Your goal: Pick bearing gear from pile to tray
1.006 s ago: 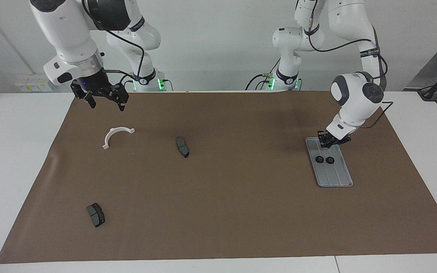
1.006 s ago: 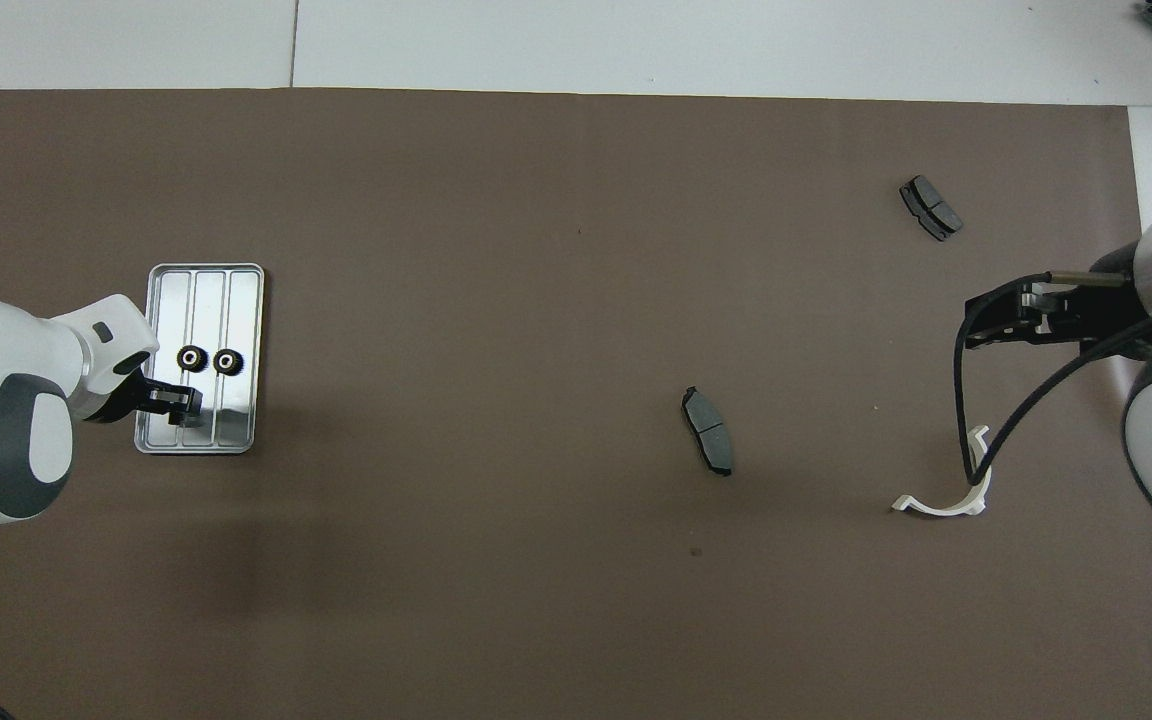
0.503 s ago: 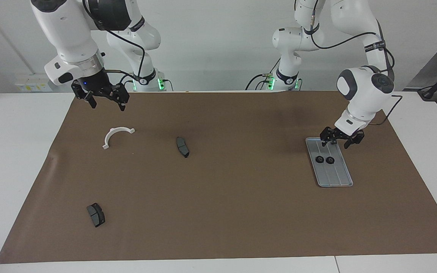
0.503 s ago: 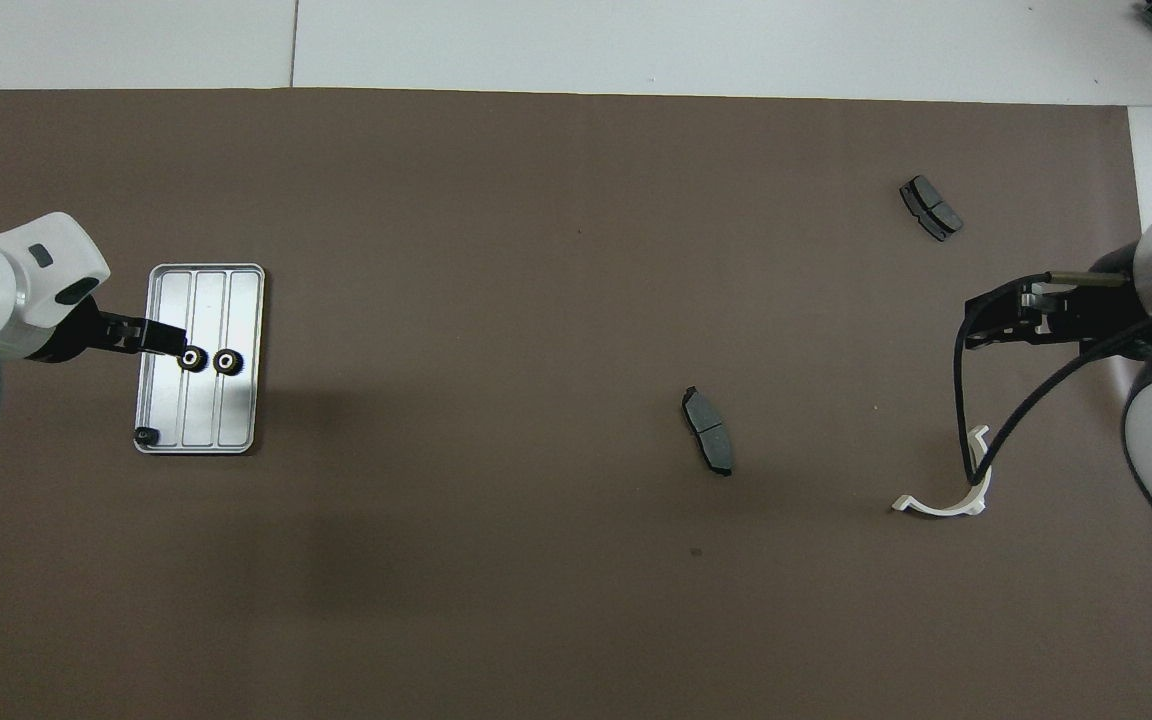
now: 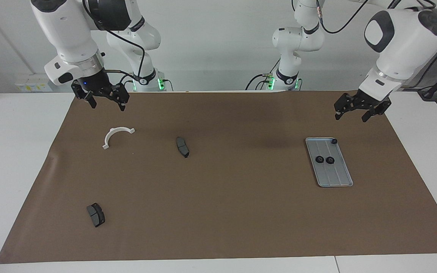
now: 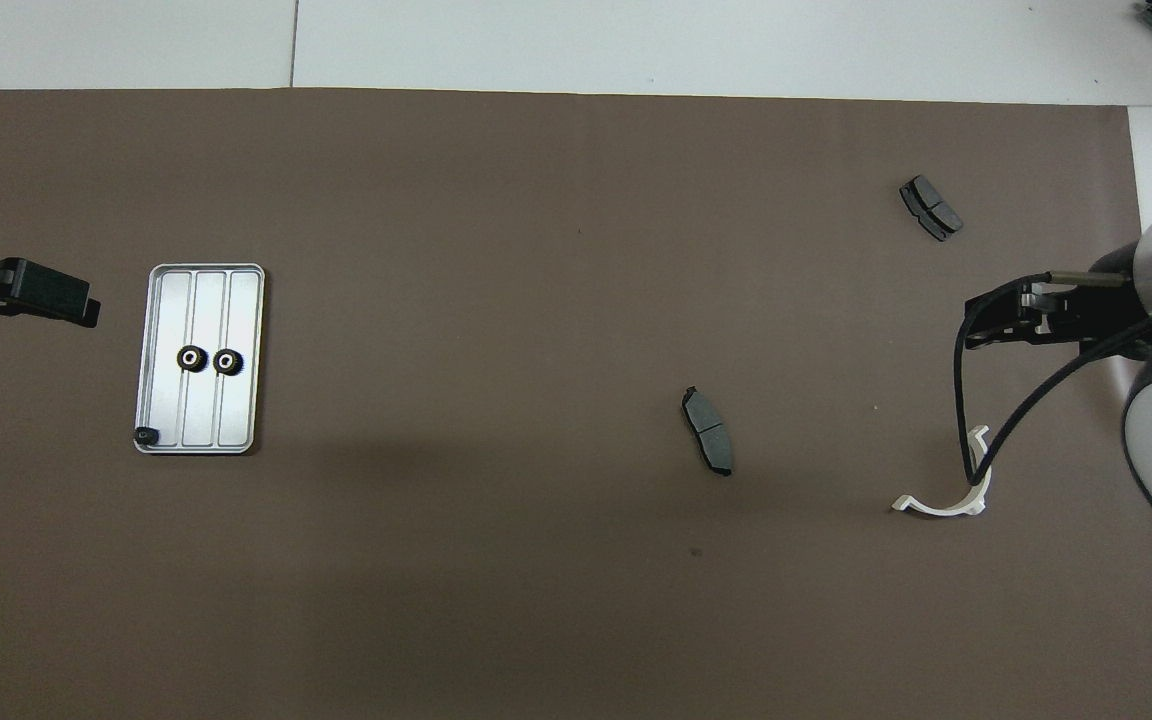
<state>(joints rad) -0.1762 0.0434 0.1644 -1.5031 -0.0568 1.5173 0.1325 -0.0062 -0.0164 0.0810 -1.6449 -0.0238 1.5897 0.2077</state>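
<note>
Gears (image 5: 324, 159) in tray (image 5: 339, 181); none left outside. Left gripper (image 5: 358, 110) raised over mat's left-arm end, open, empty. Right gripper (image 5: 104, 98) waiting, open, empty.

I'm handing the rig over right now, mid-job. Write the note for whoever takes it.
Left gripper: open, empty, raised near the tray's end nearest the robots.
Right gripper: open, empty, waiting above the white bracket.
Done: three bearing gears in the tray, two side by side, one in the corner nearest the robots.
Left: no loose gear is visible on the mat; only two brake pads and the bracket remain.
</note>
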